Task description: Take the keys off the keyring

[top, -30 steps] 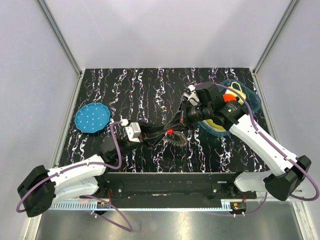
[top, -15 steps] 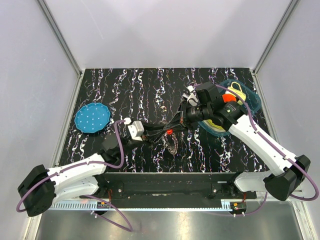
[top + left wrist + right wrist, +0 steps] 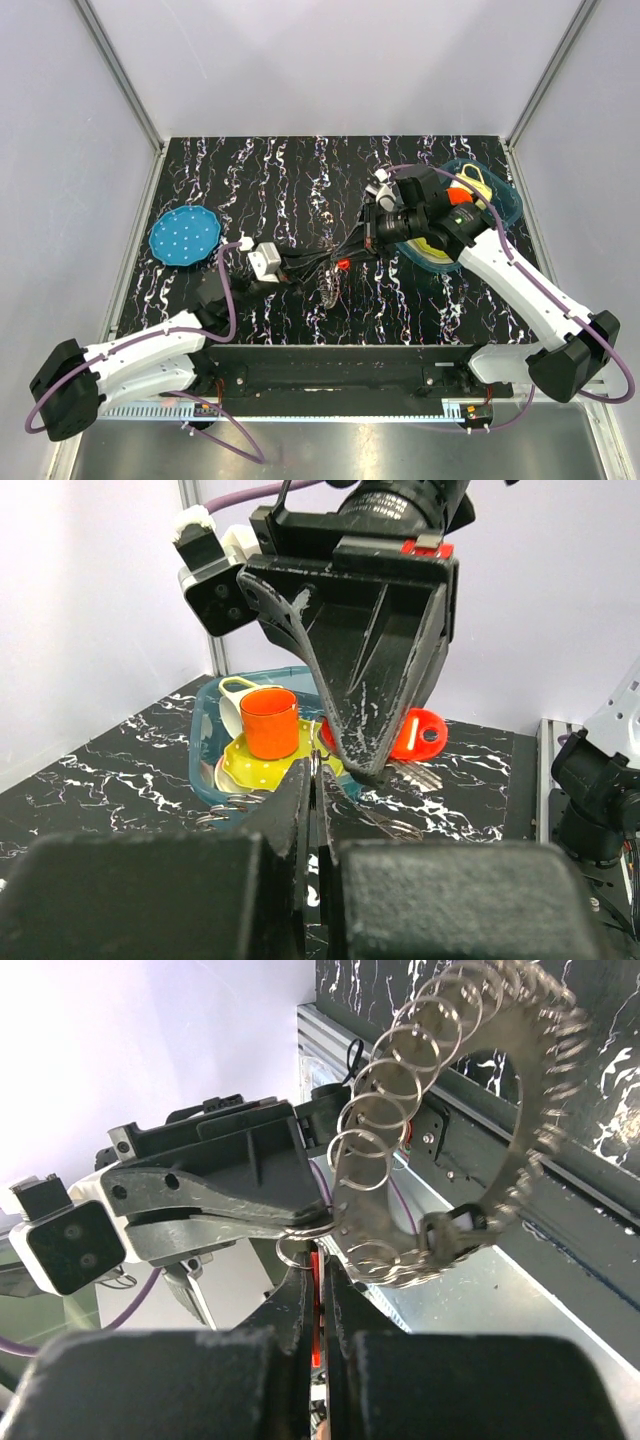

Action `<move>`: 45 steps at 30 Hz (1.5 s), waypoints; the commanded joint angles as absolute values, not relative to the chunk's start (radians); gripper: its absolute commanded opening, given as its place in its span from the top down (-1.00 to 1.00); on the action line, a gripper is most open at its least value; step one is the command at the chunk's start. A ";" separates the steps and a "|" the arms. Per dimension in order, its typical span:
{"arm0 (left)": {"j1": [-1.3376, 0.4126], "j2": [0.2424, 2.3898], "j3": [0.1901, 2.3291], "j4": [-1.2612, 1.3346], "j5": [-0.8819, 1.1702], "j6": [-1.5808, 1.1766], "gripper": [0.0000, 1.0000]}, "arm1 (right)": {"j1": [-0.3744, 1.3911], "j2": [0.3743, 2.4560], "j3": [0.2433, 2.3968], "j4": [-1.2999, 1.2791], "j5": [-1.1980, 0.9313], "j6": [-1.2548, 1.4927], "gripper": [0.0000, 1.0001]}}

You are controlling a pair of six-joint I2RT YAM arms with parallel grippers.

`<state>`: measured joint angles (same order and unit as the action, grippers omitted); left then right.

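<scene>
A: Where are the keys?

B: The keys (image 3: 535, 1110) are off the table (image 3: 250, 180); they hang as a toothed wreath just under the spot where the two grippers meet, near the front middle; in the top view the bunch sits a little nearer the arm bases than the fingertips do.

A: And the keyring?

B: The keyring (image 3: 284, 1252) shows in the right wrist view as a thin loop right at the tips of the left gripper (image 3: 311, 772); the bunch curls away from it to the upper right.

A: Does the left gripper hold it?

B: Its fingers are pressed together, with only a hairline between them; the tips are at the loop, but I cannot tell whether the wire is pinched.

A: The right gripper?

B: The right gripper (image 3: 318, 1272) is closed too, clamped on the red piece (image 3: 418, 735); in the left wrist view red shows on both sides of its fingers, and in its own view a red sliver sits between them; it points down at the left fingertips, tips close together.

A: What else is there?

B: An orange cup (image 3: 270, 723) and a yellow dotted plate (image 3: 245, 770) in a teal tray (image 3: 505, 205) at the right edge; a blue disc (image 3: 185, 237) at the left edge, well apart from the grippers.
</scene>
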<state>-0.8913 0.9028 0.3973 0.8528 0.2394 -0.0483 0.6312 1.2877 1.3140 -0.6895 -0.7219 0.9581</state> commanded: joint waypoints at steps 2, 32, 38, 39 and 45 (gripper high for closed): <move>-0.884 0.856 0.411 0.870 0.273 -0.051 1.00 | 0.598 1.266 1.290 -0.652 -0.779 0.830 1.00; -0.839 0.881 0.448 0.914 0.310 -0.161 1.00 | 0.600 1.164 1.178 -0.540 -0.818 0.644 1.00; -0.836 0.888 0.440 0.945 0.314 -0.172 1.00 | 0.598 1.169 1.146 -0.519 -0.828 0.652 1.00; -0.836 0.890 0.439 0.951 0.311 -0.173 1.00 | 0.598 1.169 1.138 -0.512 -0.828 0.655 1.00; -0.836 0.891 0.428 0.976 0.305 -0.173 1.00 | 0.600 1.167 1.100 -0.453 -0.862 0.702 1.00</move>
